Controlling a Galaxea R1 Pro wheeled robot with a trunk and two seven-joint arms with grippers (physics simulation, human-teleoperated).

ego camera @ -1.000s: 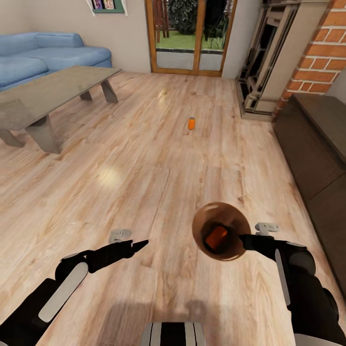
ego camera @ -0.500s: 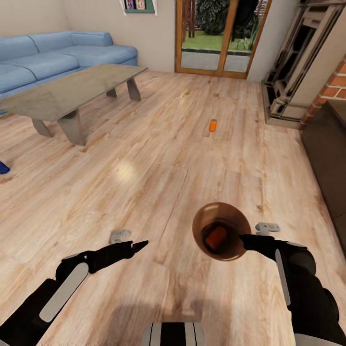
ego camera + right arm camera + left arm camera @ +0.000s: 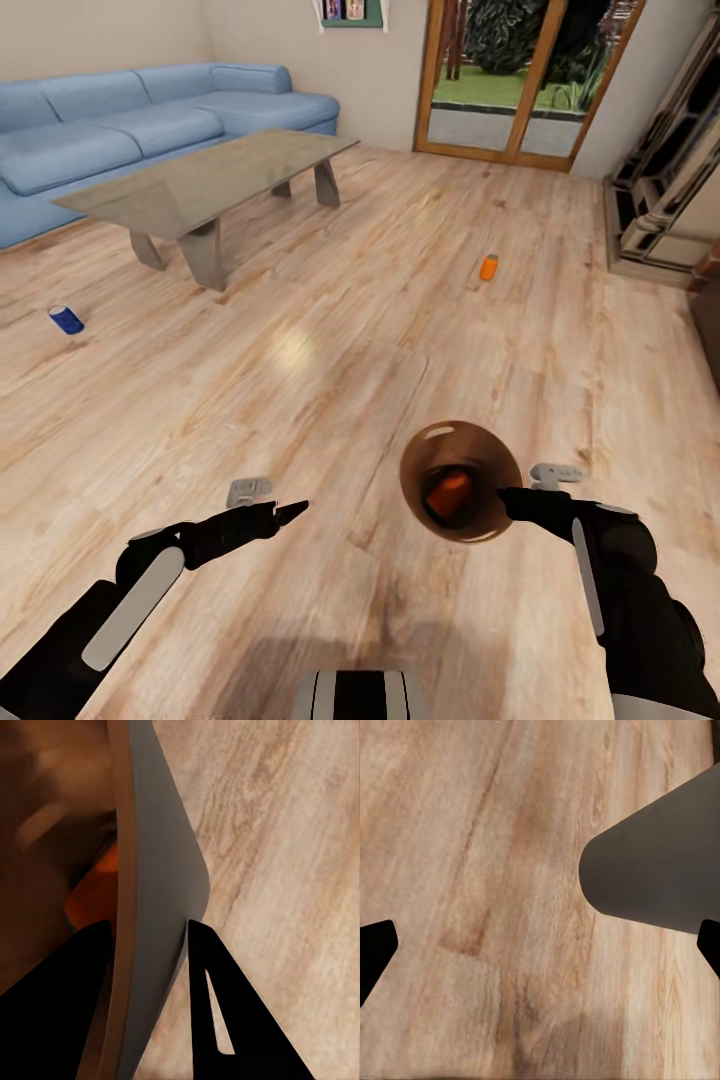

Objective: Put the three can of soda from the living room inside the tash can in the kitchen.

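right fingers [image 3: 508, 497] pinch trash can [image 3: 425, 470] rim, orange can [image 3: 447, 492] inside; left fingers [image 3: 290, 511] spread, empty.

orange can [image 3: 488, 267], blue sofa [image 3: 120, 125] — copper-lined bin [image 3: 440, 455]

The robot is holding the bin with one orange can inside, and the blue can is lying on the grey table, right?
Not quite. The blue can lies on the wood floor, beside the grey table, not on it; the head view shows this. The rest holds: the right pincer grips the bin by its rim, with one orange can inside.
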